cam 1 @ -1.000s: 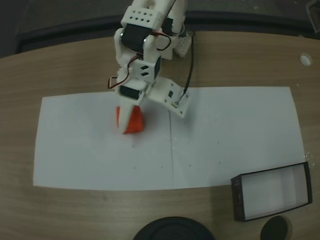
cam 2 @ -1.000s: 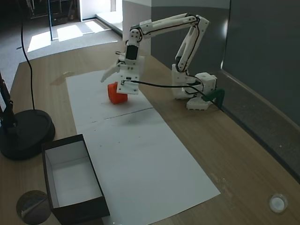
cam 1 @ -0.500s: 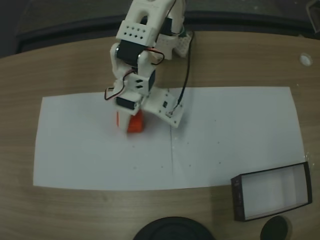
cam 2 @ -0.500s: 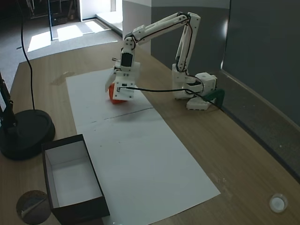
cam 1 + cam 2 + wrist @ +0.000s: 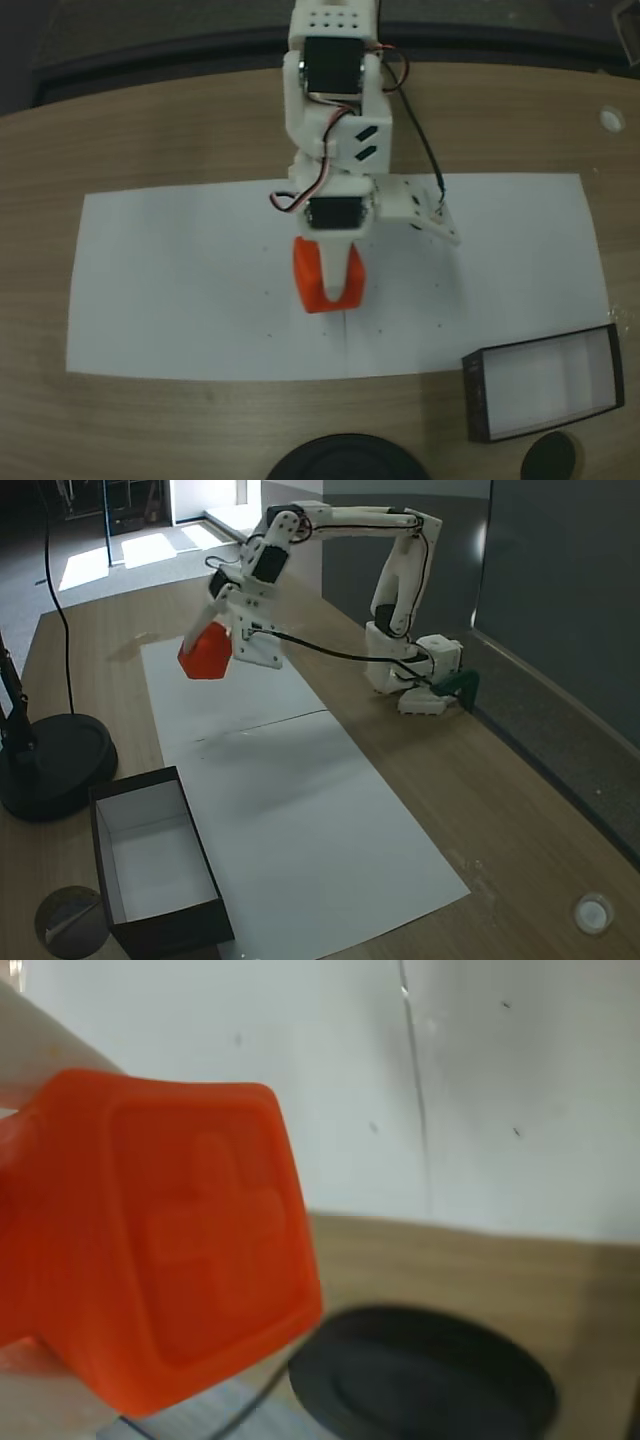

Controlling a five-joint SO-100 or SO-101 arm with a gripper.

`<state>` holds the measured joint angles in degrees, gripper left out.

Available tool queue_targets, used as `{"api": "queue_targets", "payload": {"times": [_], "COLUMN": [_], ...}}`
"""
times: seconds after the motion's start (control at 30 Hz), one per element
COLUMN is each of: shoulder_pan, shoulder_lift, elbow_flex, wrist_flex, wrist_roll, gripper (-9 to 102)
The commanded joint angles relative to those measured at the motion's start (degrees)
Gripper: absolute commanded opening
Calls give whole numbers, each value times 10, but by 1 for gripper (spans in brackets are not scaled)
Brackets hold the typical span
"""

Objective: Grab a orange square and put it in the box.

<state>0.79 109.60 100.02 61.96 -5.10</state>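
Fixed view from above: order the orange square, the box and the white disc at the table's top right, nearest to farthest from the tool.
1. Orange square: held in the tool.
2. Box: lower right, off the paper.
3. White disc: far top right corner.

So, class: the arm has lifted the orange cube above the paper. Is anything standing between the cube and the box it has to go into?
Nothing visible does. The end effector holds the orange cube in the air, and bare white paper lies between it and the open box.

arm stretched forward, raised, gripper (image 5: 207,648) clamped (holding orange square (image 5: 205,652))
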Motion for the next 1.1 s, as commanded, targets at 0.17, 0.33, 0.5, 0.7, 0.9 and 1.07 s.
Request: {"api": "queue_targets", "payload": {"times": [0.17, 0.33, 0.5, 0.7, 0.9, 1.07], "shoulder_pan": [-209, -232, -230, -236, -229, -236], "shoulder_lift": [42, -42, -123, -199, -263, -298], "elbow_flex": [-158, -163, -164, -169, -235, -273], "wrist_flex": [-59, -176, -261, -337, -343, -343], "wrist_roll": [-2, -2, -2, 3, 3, 4], "gripper": [8, 8, 8, 8, 8, 8]}}
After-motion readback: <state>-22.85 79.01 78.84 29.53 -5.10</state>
